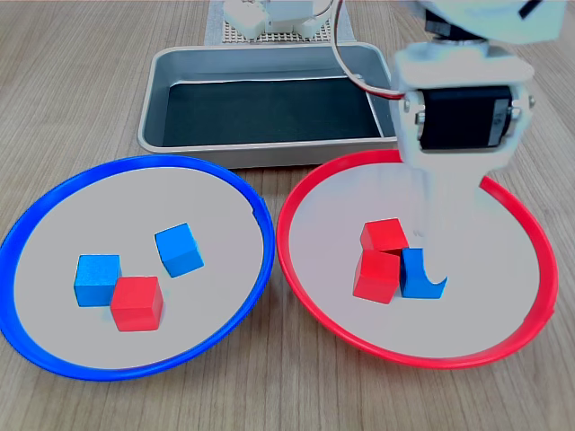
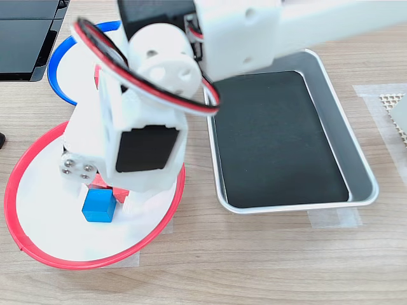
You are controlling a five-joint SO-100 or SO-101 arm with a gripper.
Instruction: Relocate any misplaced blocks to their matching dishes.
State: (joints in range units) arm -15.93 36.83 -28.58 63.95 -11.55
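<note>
In the first exterior view, the blue-rimmed dish (image 1: 135, 163) on the left holds two blue cubes (image 1: 97, 279) (image 1: 179, 249) and one red cube (image 1: 137, 303). The red-rimmed dish (image 1: 530, 233) on the right holds two red cubes (image 1: 384, 235) (image 1: 375, 276) and one blue cube (image 1: 415, 277). My gripper (image 1: 424, 269) reaches down onto that blue cube, and one white hooked finger (image 1: 437, 285) lies against its right side. The other finger is hidden. In the second exterior view the blue cube (image 2: 98, 204) rests on the red-rimmed dish (image 2: 38, 254), just under the arm's motor housing (image 2: 143, 149).
A silver tray (image 1: 180, 67) with a dark bottom stands behind both dishes and shows beside the red-rimmed dish in the second exterior view (image 2: 356, 159). The arm's base (image 1: 269, 18) is behind the tray. A black device (image 2: 25, 32) lies at the second exterior view's top left.
</note>
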